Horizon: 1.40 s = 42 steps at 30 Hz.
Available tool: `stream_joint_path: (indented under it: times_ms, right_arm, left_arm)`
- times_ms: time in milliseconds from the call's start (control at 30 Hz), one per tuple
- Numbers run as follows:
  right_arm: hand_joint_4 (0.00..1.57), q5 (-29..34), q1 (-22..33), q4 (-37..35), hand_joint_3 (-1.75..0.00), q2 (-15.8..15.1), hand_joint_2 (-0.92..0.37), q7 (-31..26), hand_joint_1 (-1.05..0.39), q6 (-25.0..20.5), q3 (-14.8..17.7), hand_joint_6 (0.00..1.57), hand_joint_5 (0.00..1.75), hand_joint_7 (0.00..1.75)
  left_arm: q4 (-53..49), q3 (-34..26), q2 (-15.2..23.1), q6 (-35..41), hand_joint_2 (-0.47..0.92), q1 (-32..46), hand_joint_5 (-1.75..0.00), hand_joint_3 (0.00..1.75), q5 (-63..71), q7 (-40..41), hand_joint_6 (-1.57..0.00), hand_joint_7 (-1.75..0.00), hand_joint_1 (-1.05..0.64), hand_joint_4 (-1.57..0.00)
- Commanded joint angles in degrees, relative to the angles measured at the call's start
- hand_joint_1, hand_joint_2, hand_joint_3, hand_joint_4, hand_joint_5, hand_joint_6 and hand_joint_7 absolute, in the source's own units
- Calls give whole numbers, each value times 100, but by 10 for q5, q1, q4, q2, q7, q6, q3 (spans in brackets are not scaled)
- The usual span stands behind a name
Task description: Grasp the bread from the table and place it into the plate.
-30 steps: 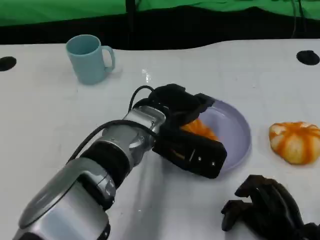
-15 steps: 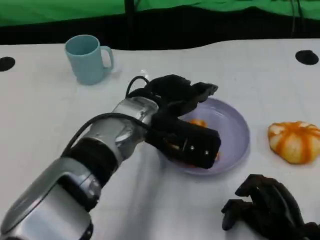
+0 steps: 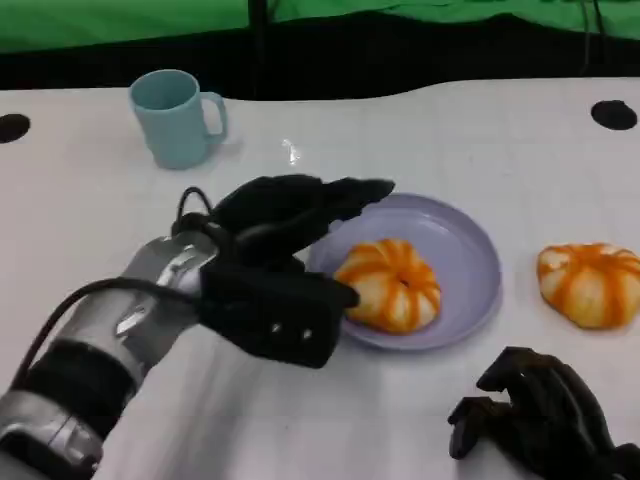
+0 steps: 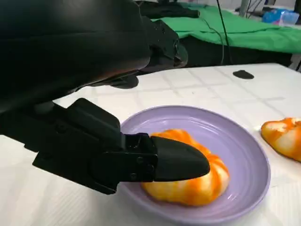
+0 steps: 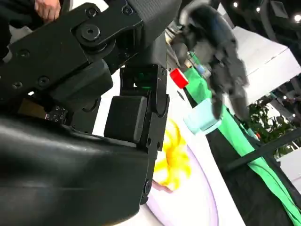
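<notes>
Bread: I see one orange-and-white striped bread (image 3: 390, 284) lying in the plate, toward its 8 o'clock side; it also shows in my left wrist view (image 4: 197, 181).
Plate: the lilac plate (image 3: 466, 250) sits on the white worktop (image 3: 90, 210) a little right of centre, flat and upright.
Left robot hand: my left robot hand (image 3: 275, 265) is just at 9 o'clock of the plate, fingers (image 3: 345, 195) spread apart and reaching over the plate's 10 o'clock rim. It holds nothing. In the left wrist view one fingertip (image 4: 178, 160) lies close in front of the bread; I cannot tell whether it touches.
Right robot hand: my right robot hand (image 3: 540, 415) is at 5 o'clock of the plate, held above the worktop, fingers curled in with nothing in them.
Second bread: another striped bread (image 3: 592, 283) lies on the worktop at 3 o'clock of the plate, apart from its rim.
Mug: a pale blue mug (image 3: 178, 117) stands upright at 10 o'clock, well apart from the plate, handle turned toward 3 o'clock.
</notes>
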<state>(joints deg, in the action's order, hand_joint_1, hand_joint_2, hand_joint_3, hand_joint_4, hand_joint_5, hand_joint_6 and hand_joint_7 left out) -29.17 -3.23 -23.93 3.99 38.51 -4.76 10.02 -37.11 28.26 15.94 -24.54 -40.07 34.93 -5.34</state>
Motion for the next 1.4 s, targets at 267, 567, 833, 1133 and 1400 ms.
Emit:
stream_joint_path:
  times_ms: [267, 567, 833, 1133, 1400]
  right_arm:
    - [157, -6, 4, 12, 0, -7, -71, -4, -103, -9, 4, 157, 71, 35]
    - [157, -3, 8, 17, -1, -10, -73, -6, -104, -6, 0, 157, 71, 34]
    - [157, -4, 8, 20, 0, -11, -72, -8, -103, -16, 1, 157, 71, 36]
    - [157, -9, 12, 28, 0, -10, -71, -9, -102, -23, -1, 157, 71, 33]
    - [157, -8, 14, 34, 0, -8, -71, -13, -102, -25, -1, 157, 70, 32]
  left_arm:
    - [47, -57, 37, -100, 92, 91, -49, 42, -22, 83, -54, -16, -73, -71]
    - [21, -113, 25, -214, 92, 179, -142, 36, -111, 113, -81, -77, -57, -76]
    - [11, -136, 9, -265, 92, 225, -174, 38, -226, 34, -60, -157, -56, -72]
    - [1, -169, -34, -242, 92, 284, -175, 42, -398, -115, -59, -175, -67, -79]
    - [62, -197, -60, -151, 92, 346, -175, 37, -500, -219, -56, -174, -72, -72]
